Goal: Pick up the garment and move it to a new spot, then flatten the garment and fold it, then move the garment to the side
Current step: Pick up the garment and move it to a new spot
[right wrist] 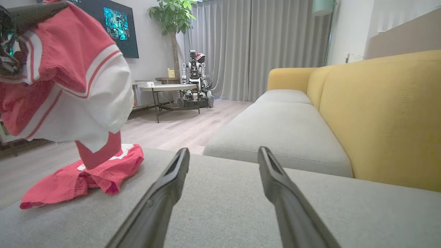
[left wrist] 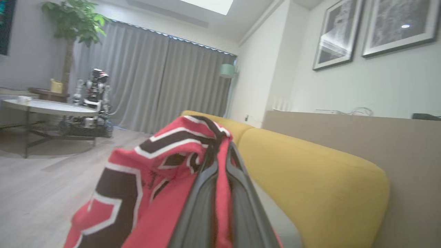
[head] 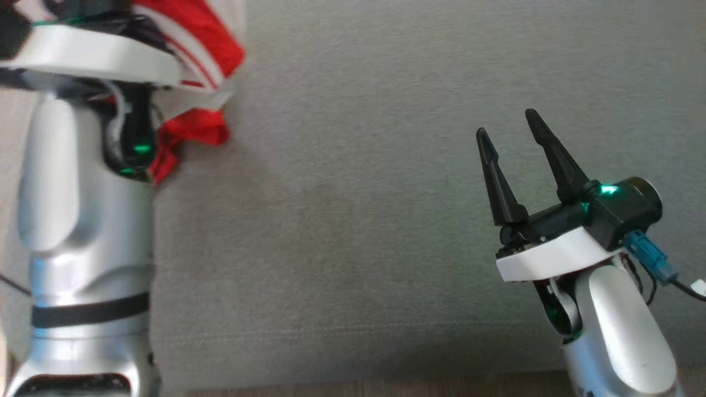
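Observation:
The garment (head: 196, 52) is red with white and dark stripes. It hangs from my left gripper (left wrist: 220, 144), which is shut on a bunch of its cloth and lifted above the grey seat cushion (head: 358, 193). In the right wrist view the garment (right wrist: 69, 79) dangles at the left, its lower end (right wrist: 86, 172) in front of another red cloth lying crumpled on the cushion. My right gripper (head: 510, 124) stands open over the cushion's right part, well apart from the cloth, with nothing between its fingers (right wrist: 165, 186).
The yellow sofa back (right wrist: 382, 113) rises along the far side of the cushions. Beyond the cushion edge lies wooden floor (right wrist: 179, 127), with a round table (right wrist: 165, 88), another robot (right wrist: 196, 79), a potted plant and grey curtains.

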{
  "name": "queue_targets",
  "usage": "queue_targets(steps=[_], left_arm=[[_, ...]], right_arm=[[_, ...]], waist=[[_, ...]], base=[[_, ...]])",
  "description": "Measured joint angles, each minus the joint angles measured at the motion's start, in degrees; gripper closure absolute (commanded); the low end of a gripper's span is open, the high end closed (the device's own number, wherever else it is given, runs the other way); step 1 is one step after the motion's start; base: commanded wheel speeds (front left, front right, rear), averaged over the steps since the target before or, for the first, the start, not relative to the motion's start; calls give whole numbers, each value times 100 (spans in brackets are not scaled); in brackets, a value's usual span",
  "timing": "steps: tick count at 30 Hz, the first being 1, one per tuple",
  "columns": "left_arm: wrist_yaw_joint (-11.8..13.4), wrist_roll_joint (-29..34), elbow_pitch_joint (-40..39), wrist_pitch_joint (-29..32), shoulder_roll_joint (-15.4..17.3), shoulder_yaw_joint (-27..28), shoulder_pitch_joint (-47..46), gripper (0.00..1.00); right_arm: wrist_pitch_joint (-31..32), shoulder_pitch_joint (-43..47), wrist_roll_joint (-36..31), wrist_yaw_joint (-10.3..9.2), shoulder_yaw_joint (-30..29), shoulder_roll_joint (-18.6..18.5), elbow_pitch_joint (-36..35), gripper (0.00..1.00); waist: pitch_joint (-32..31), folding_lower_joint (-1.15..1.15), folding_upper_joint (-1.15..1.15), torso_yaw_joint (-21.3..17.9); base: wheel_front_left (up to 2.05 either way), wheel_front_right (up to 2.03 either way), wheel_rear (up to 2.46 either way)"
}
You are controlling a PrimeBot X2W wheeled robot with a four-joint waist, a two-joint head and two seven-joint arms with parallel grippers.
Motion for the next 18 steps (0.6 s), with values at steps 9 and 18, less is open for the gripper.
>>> queue_targets(steps=[9,18], left_arm=[[308,-155,-905,594,-219,-1037,5,100],[408,-575,-432,399,-219,-2446,-529,100]], right_arm=[[0,47,290,0,-18,1,-102,0],[0,-353,691,0,30,3,-393,0]], waist=[[17,0,0,-747],[456,0,0,-1691]], base=[[0,0,0],[0,0,0]])
